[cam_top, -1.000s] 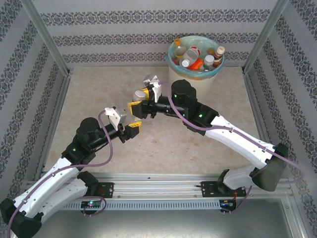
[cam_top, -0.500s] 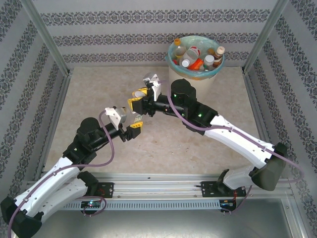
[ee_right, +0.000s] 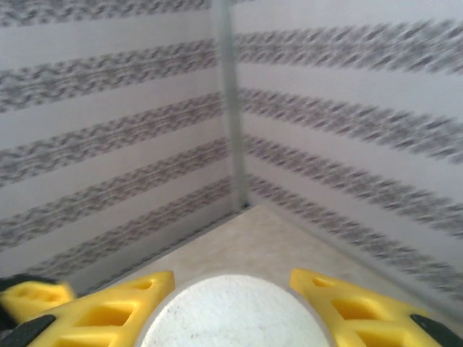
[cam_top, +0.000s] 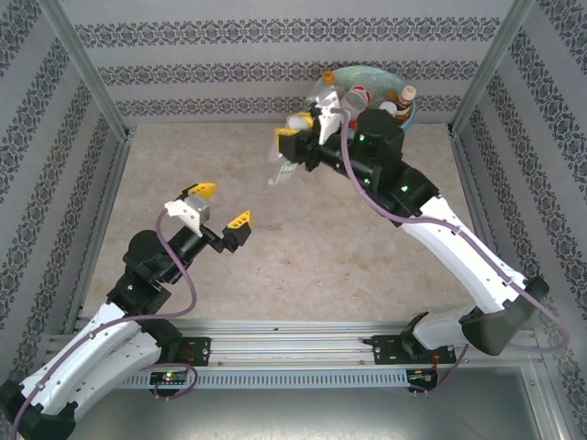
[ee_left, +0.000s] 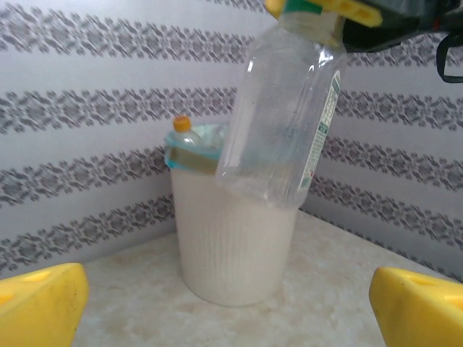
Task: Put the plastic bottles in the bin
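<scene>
One bottle (cam_top: 282, 167) in right gripper (cam_top: 303, 128); one bin (cam_top: 353, 70); left gripper (cam_top: 223, 203) wide

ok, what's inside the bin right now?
Several plastic bottles piled to the rim of the bin, inside a teal liner. The right arm covers the near half, so the rest can't be seen.

No text can be read: the clear bottle (ee_left: 278, 123) carries a white label (ee_left: 325, 119) with green edging and tiny dark print down its side, too small and blurred to make out
</scene>
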